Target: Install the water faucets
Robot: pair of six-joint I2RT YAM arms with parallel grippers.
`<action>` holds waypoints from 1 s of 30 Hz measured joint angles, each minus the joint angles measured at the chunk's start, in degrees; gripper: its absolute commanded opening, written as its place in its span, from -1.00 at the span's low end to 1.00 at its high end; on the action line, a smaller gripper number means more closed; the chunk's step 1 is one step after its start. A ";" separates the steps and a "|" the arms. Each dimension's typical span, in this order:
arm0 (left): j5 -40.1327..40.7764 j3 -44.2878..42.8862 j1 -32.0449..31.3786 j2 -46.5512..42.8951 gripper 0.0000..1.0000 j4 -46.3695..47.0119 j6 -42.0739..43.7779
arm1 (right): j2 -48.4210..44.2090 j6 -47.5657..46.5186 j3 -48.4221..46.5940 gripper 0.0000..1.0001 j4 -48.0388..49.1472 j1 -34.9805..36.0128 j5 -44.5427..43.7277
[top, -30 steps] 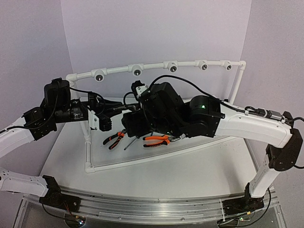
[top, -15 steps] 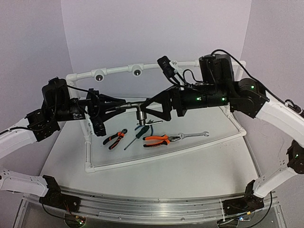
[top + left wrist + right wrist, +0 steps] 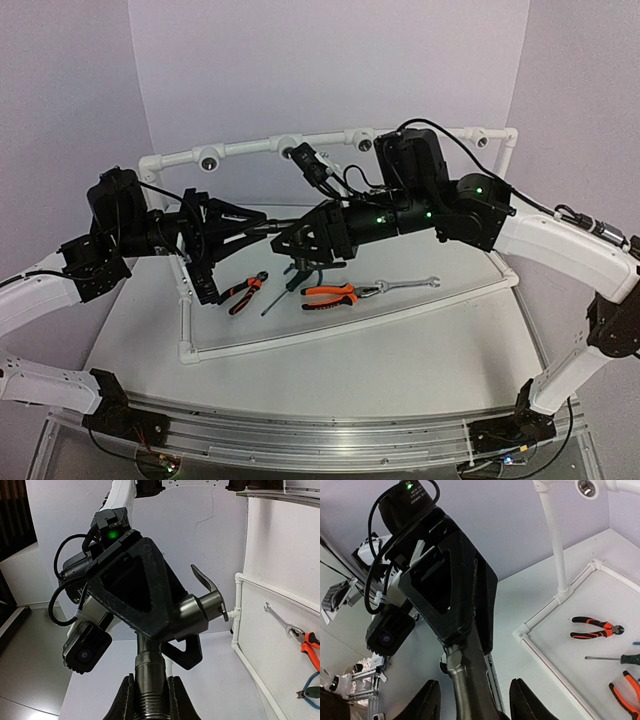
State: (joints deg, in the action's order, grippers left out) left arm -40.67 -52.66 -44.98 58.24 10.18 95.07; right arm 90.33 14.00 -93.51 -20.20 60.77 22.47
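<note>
In mid-air above the pliers (image 3: pixel 330 295), the left gripper (image 3: pixel 150 700) is pinching the water faucet (image 3: pixel 200 612) by its threaded stem while the right gripper (image 3: pixel 475 705) is straddling its body, jaws parted, so an off-centre squeeze is, I judge, threatening to twist it loose.

I've got the white table (image 3: pixel 420 350) in view, with a white pipe frame (image 3: pixel 340 327) standing on it. Inside the frame, from the left, I see small orange-handled pliers (image 3: pixel 243 291), a screwdriver (image 3: pixel 280 298) just beside them, bigger orange pliers (image 3: pixel 333 295), and a wrench (image 3: pixel 408 285) furthest right.
</note>
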 measured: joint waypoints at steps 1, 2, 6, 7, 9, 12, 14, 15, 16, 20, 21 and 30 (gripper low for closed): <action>-0.25 0.00 -0.04 0.02 -1.00 0.19 0.07 | 0.21 0.10 0.00 -0.38 0.12 -0.03 0.13; -0.40 0.00 -0.06 0.02 -1.00 0.32 0.09 | 0.32 0.40 0.00 -0.54 0.18 -0.07 0.15; -0.53 0.00 -0.03 0.02 -1.00 0.34 -0.03 | 0.36 0.46 0.00 -1.00 0.57 -0.30 0.45; -0.43 0.00 0.09 0.02 -1.00 0.35 -0.11 | 0.36 0.61 0.00 -1.00 0.73 -0.28 0.49; -0.14 0.00 0.06 -0.01 -0.90 0.36 -0.10 | 0.36 0.97 0.03 -1.00 0.96 -0.26 0.03; 1.20 -0.68 0.04 0.37 0.04 -0.99 0.05 | 0.31 1.45 0.52 -1.00 1.52 -0.23 -1.84; 3.00 -1.95 0.01 1.11 0.28 -3.07 -0.06 | 0.08 2.15 1.27 -1.00 2.14 -0.23 -4.67; 4.54 -3.46 0.02 1.97 0.31 -5.17 -0.74 | -0.27 2.67 2.06 -1.00 2.69 -0.21 -7.04; 6.25 -6.00 -0.03 3.40 0.32 -7.86 -1.77 | -0.86 3.01 3.01 -1.00 2.85 -0.15 -9.51; 14.98 -18.59 -0.36 10.49 0.32 -19.36 -8.32 | -3.11 3.99 4.84 -1.00 2.40 0.00 -19.60; 17.70 -22.24 -0.46 12.60 0.34 -22.22 -10.55 | -3.71 4.08 4.85 -1.00 2.24 0.03 -22.21; 40.45 -53.70 -0.08 27.98 0.53 -46.44 -31.60 | -7.33 4.11 4.99 -1.00 -3.18 -0.19 -32.29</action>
State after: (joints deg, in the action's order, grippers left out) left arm -0.23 -106.37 -45.05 86.22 -36.26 63.47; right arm 83.00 18.11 -88.53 -23.37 60.58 -9.82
